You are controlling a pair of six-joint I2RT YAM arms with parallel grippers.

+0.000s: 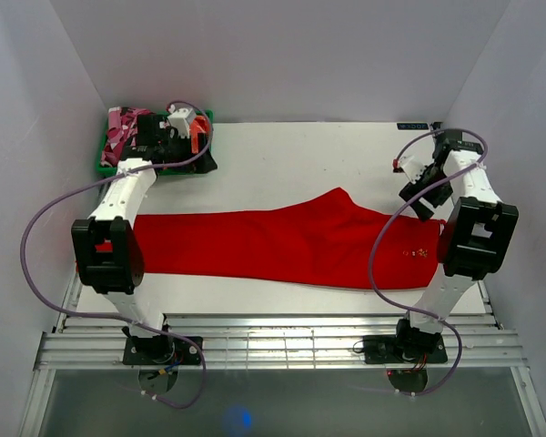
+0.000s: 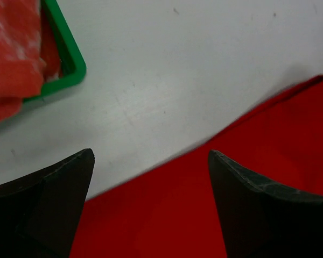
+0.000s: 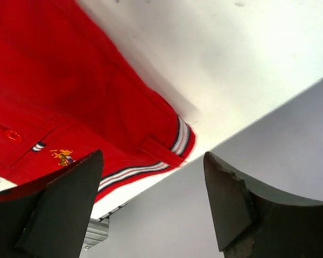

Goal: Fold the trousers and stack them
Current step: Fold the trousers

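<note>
The white tabletop (image 1: pixel 282 155) takes up most of what I see, and the large pair of plain bright red cloth trousers (image 1: pixel 282 246) lies flat across its near half. The waist is at the right end and the legs run towards the left edge. They look to me laid leg over leg, so I judge the next job is a fold end to end. To do it well I would bring each claw down onto an edge, pinch every layer at once and not just the top one, lift low, and carry the cloth across without dragging the bottom layer into a ridge. At the far left corner sits a green plastic tray (image 1: pixel 105 167) with a pink-and-white patterned garment (image 1: pixel 120 126) in it, which I would keep clear of. The left gripper (image 2: pixel 151 156) hangs by the tray's near right corner with its jaws wide apart and nothing between them. The right gripper (image 3: pixel 153 156) is also spread and empty, above the striped waistband corner (image 3: pixel 180 137). Both arms cover the trousers' ends from overhead, so I cannot see the cuffs or count layers, and the small embroidered mark (image 3: pixel 62 156) is too fine to read.
</note>
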